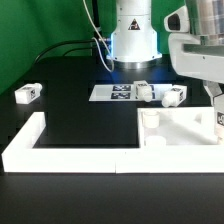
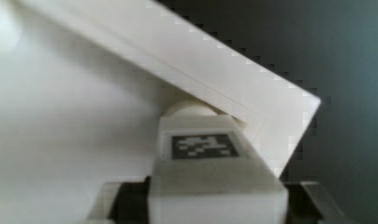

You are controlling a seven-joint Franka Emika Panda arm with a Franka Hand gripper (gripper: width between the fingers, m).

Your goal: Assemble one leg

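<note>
In the wrist view my gripper (image 2: 212, 205) is shut on a white leg (image 2: 205, 150) with a marker tag on its face. The dark fingers (image 2: 140, 200) press on both its sides. The leg's end rests against the white tabletop (image 2: 97, 110), close to its corner. In the exterior view the gripper (image 1: 214, 108) hangs over the exterior view's right edge of the tabletop (image 1: 185, 128), and the held leg (image 1: 219, 118) is partly cut off by the frame. A short round white socket (image 1: 151, 117) stands up on the tabletop's near-left part.
A white L-shaped fence (image 1: 60, 150) runs along the front and the exterior view's left. The marker board (image 1: 113, 92) lies before the robot base. Loose white legs lie at the left (image 1: 28, 93) and by the marker board (image 1: 174, 96), (image 1: 146, 91).
</note>
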